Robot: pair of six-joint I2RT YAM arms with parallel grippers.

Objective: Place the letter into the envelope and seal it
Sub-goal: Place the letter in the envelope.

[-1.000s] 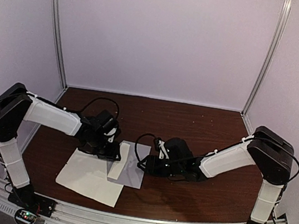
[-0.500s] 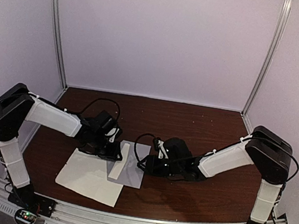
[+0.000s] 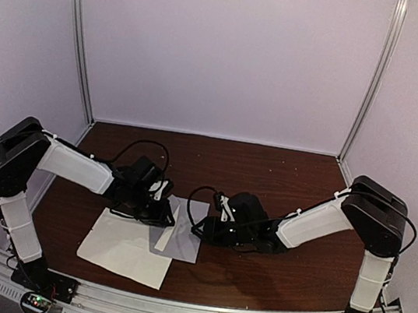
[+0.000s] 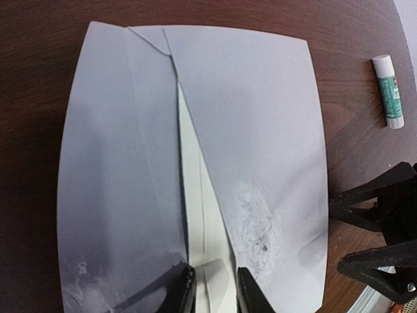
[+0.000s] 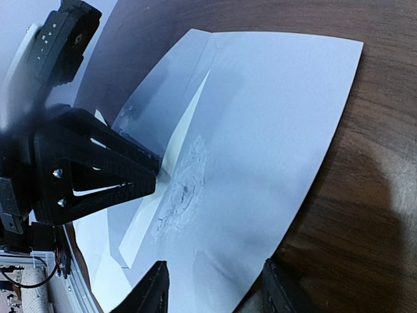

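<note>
From above, the left gripper (image 3: 160, 211) has edged a little further over the envelope (image 3: 185, 239) than a second ago, toward the right gripper (image 3: 200, 228). The right gripper has barely moved and waits just off the envelope's opposite edge. The letter (image 3: 120, 252) lies flat behind the left gripper, on its base side. One corner meets the envelope, though whether it is touching or tucked beneath I cannot tell.

In the left wrist view the fingers have drawn together and now stand tight on either side of the pale lip (image 4: 207, 248) in the envelope's slit. They look clamped on it, and the slit gapes widest at its near end, past the fingertips. A glue stick (image 4: 388, 91) lies well ahead and to the right, apart from everything.

In the right wrist view its own fingers are spread, with only the envelope's near edge lying beneath them and nothing gripped.

I judge the mouth is only now being secured for opening, with the letter still outside and the sealing not yet begun
</note>
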